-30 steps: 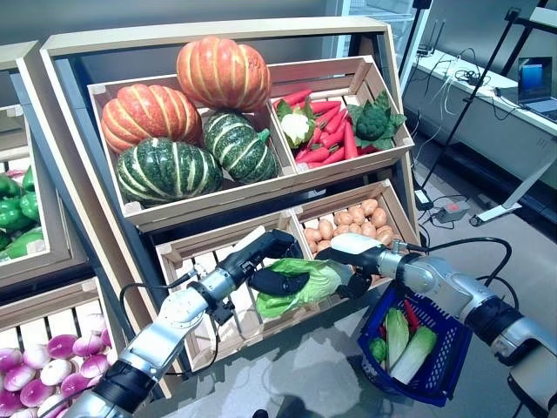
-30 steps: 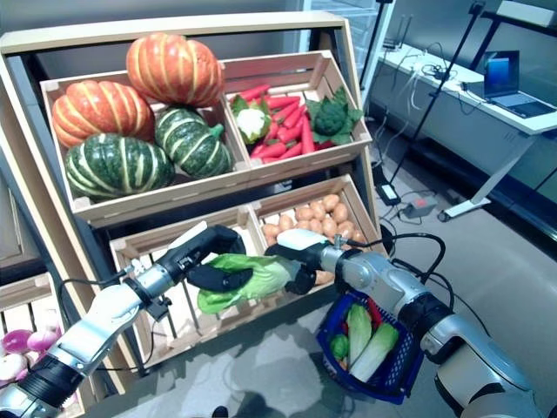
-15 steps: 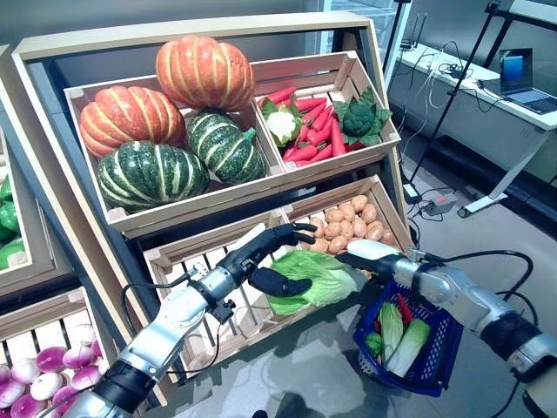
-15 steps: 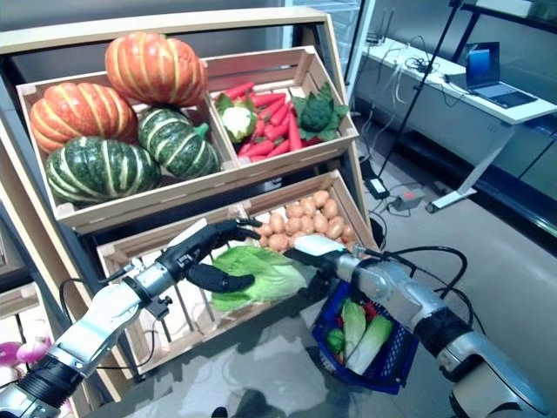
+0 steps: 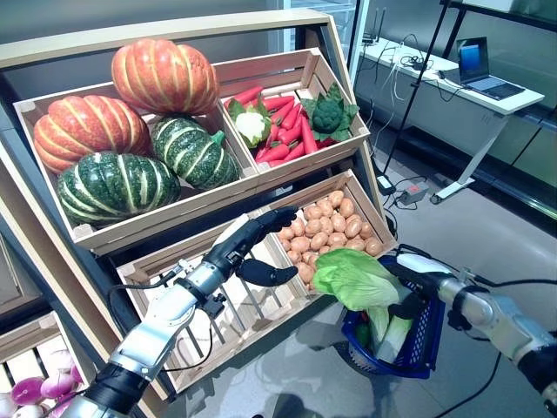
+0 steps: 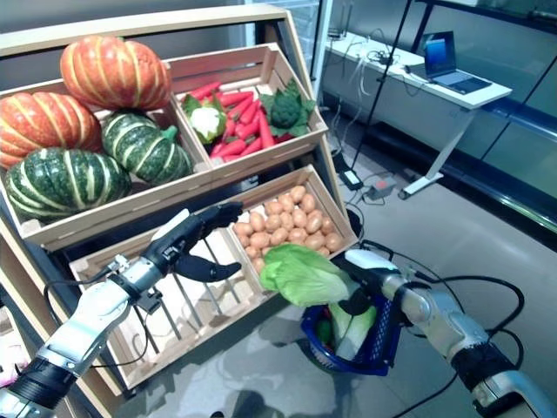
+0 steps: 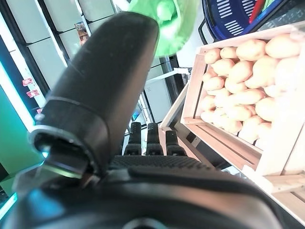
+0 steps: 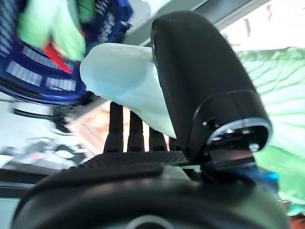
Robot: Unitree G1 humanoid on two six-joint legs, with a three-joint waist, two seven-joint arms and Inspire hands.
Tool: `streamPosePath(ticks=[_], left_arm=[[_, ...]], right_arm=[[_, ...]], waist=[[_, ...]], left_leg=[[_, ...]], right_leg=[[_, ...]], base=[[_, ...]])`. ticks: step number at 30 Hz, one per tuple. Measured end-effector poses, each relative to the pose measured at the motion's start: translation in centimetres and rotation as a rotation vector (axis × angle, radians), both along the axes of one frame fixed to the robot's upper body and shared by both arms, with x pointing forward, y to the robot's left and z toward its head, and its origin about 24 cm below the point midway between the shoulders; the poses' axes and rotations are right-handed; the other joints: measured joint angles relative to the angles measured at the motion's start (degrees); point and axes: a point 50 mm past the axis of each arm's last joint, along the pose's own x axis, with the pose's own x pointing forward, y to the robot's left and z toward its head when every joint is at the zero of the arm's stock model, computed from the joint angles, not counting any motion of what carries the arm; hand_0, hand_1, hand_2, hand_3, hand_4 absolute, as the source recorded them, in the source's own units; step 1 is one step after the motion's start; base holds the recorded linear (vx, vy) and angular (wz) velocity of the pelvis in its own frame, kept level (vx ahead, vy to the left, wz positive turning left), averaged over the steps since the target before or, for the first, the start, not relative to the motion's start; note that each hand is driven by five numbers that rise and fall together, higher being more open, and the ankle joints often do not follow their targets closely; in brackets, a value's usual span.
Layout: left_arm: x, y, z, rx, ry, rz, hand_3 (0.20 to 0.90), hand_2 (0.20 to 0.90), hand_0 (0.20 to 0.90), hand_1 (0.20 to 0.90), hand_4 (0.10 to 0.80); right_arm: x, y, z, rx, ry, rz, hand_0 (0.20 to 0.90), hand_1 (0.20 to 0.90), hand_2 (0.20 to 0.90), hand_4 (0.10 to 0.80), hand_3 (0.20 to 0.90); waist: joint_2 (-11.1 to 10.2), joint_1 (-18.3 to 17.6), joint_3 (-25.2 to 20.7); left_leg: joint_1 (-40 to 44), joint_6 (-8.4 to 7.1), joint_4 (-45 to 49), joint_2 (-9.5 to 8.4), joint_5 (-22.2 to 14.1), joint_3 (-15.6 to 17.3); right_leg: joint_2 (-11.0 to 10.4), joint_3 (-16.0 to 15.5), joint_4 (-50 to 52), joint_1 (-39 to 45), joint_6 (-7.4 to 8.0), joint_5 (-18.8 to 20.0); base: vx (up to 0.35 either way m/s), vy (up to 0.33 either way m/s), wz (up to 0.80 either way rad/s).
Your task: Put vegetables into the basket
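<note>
— Since the earlier frames, what has changed in the left eye view?

— Cabbage (image 5: pixel 355 279) has passed from between both hands to the right hand (image 5: pixel 409 277) alone, and now sits over the far left rim of the basket (image 5: pixel 424 335). The left hand (image 5: pixel 252 251) has let go and hangs by the potatoes (image 5: pixel 326 230), fingers straight, thumb out, holding nothing.

— Why is the cabbage held that way?

— Probably so it can drop in beside the greens already in the basket, stalk end leading.

— And the right eye view?

— Same scene: the cabbage (image 6: pixel 300 274) hangs above the basket (image 6: pixel 376 347), which stands below the right arm. The pumpkins (image 6: pixel 87 122) and carrots (image 6: pixel 239 117) in the upper crates lie untouched.

— The left wrist view?

— Its thumb (image 7: pixel 107 90) stands free and the fingers run straight beside it. That fits a hand that has finished its handover; the cabbage shows well apart, past the thumb.

— The right wrist view?

— The thumb (image 8: pixel 205 81) presses against the pale stalk (image 8: pixel 121 78), fingers under it, so the hand is closed round the cabbage.
</note>
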Motion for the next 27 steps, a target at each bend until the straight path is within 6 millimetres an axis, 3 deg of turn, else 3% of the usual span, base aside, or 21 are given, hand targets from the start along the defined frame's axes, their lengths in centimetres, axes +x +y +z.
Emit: streamPosePath(ticks=[3, 4, 8, 12, 15, 18, 20, 25, 27], left_arm=[[-0.5, 0.1, -0.9, -0.016, 0.029, 0.018, 0.9, 0.9, 0.9, 0.9, 0.8], [-0.7, 0.2, -1.5, -0.038, 0.051, 0.04, 0.9, 0.9, 0.9, 0.9, 0.8], [-1.6, 0.6, -4.2, -0.079, 0.152, 0.1, 0.9, 0.9, 0.9, 0.9, 0.8], [-2.8, 1.5, -7.7, -0.117, 0.314, 0.179, 0.9, 0.9, 0.9, 0.9, 0.8], [-3.2, 2.3, -9.3, -0.096, 0.38, 0.226, 0.9, 0.9, 0.9, 0.9, 0.8], [-2.1, 2.1, -8.7, -0.134, 0.361, 0.237, 0.9, 0.9, 0.9, 0.9, 0.8], [-0.9, 1.5, -7.6, -0.159, 0.315, 0.235, 0.9, 0.9, 0.9, 0.9, 0.8], [1.4, 0.6, -4.7, -0.183, 0.161, 0.25, 0.9, 0.9, 0.9, 0.9, 0.8], [2.1, 0.5, -3.8, -0.193, 0.117, 0.262, 0.9, 0.9, 0.9, 0.9, 0.8]], right_arm=[[-1.5, -2.9, -1.9, 0.114, 0.028, -0.256, 0.3, 0.3, 0.3, 0.4, 0.3], [-2.4, -4.1, -3.0, 0.225, 0.026, -0.417, 0.3, 0.3, 0.3, 0.4, 0.3], [-5.1, -7.0, -5.6, 0.397, 0.058, -0.776, 0.3, 0.3, 0.3, 0.4, 0.3], [-7.5, -8.0, -8.0, 0.672, 0.051, -1.111, 0.3, 0.3, 0.3, 0.4, 0.3], [-8.2, -8.0, -9.0, 0.811, 0.038, -1.246, 0.3, 0.3, 0.3, 0.4, 0.3], [-6.7, -8.0, -8.5, 0.947, -0.032, -1.343, 0.3, 0.3, 0.3, 0.4, 0.3], [-3.7, -7.6, -6.9, 1.08, -0.104, -1.358, 0.3, 0.3, 0.3, 0.4, 0.3], [2.3, -6.3, -2.1, 1.264, -0.228, -1.238, 0.3, 0.3, 0.3, 0.4, 0.3], [3.7, -5.9, -0.7, 1.288, -0.258, -1.198, 0.3, 0.3, 0.3, 0.4, 0.3]], waist=[[0.0, 0.1, 0.0], [0.0, 0.1, 0.0], [0.3, 0.0, 0.1], [0.8, 0.2, 0.7], [1.5, 0.6, 2.5], [2.7, 1.0, 6.6], [4.1, 1.9, 10.9], [4.7, 2.5, 17.8], [5.0, 2.9, 20.3]], left_leg=[[0.4, -0.04, 0.0, 0.02, -0.2, 0.2], [0.5, -0.04, 0.0, 0.03, -0.2, 0.3], [0.5, -0.02, 0.0, 0.02, -0.3, 0.2], [0.6, -0.11, 0.1, 0.05, -0.2, 0.0], [-0.2, -0.15, 1.1, 0.05, -0.2, -0.5], [-6.2, -0.03, 7.1, 0.38, -1.3, -1.6], [-12.5, 0.07, 14.0, 0.91, -2.5, -1.6], [-27.0, 0.66, 32.1, 0.39, -8.7, -2.6], [-31.2, 0.43, 37.8, 0.2, -10.4, -3.5]], right_leg=[[0.0, 0.5, 0.0, 0.1, 0.0, 0.0], [0.0, 0.6, 0.0, 0.1, 0.0, 0.0], [0.1, 0.6, 0.0, 0.2, -0.01, 0.0], [0.2, 0.3, 0.1, 0.3, -0.05, 0.1], [0.1, -0.2, 0.5, 0.1, -0.1, 0.1], [-0.3, -1.4, 5.4, -4.8, -0.77, -0.8], [-0.4, -1.5, 12.7, -11.2, -1.49, -2.5], [-5.3, -2.8, 37.8, -27.8, -4.0, -12.6], [-6.7, -2.8, 44.3, -31.7, -3.69, -15.0]], base=[[0.094, -0.039, -0.09], [0.09, -0.046, -0.02], [0.091, -0.062, -0.02], [0.016, -0.074, 0.01], [-0.145, -0.059, 0.11], [-0.213, -0.032, 0.18], [-0.267, -0.01, 0.0], [-0.228, -0.013, 0.12], [-0.096, -0.065, 0.2]])
